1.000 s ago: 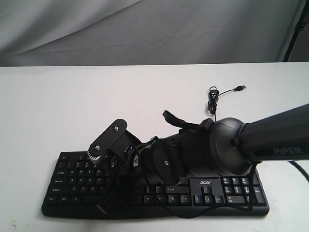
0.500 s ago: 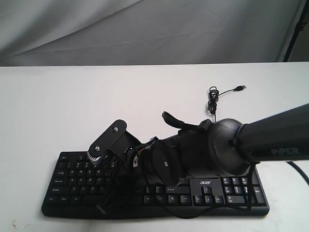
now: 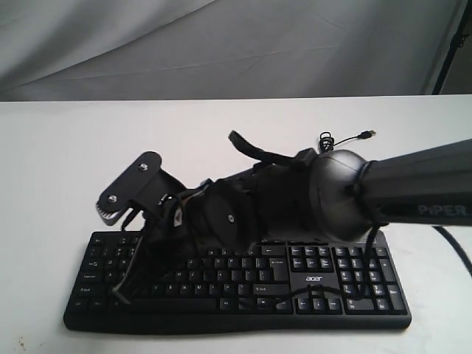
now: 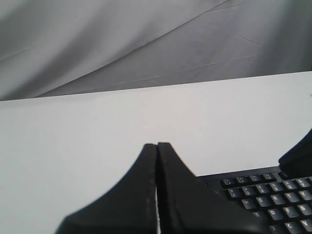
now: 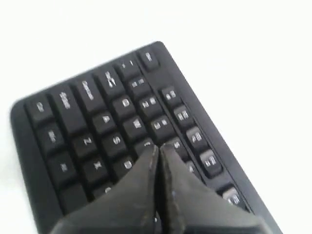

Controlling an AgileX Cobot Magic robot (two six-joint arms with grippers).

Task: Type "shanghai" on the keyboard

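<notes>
The black keyboard (image 3: 243, 279) lies along the front of the white table, with its acer logo near the number pad. My right arm reaches across it from the right. My right gripper (image 3: 119, 293) is shut and empty, its tip over the left end of the keys. In the right wrist view the shut right gripper (image 5: 158, 146) points at the keyboard (image 5: 73, 112) beside the E key and D key; whether it touches a key I cannot tell. My left gripper (image 4: 157, 145) is shut and empty, off the keyboard (image 4: 265, 195) corner over bare table.
The thin black USB cable (image 3: 324, 145) lies coiled behind the keyboard, its plug (image 3: 366, 135) pointing right. The white table (image 3: 66, 155) stretches back to a grey cloth backdrop (image 3: 221, 44). The right arm's thick body (image 3: 346, 206) hangs over the keyboard's middle.
The right arm has swung left and risen. Its gripper tip has moved left along the keyboard from near the middle-left keys to the left end.
</notes>
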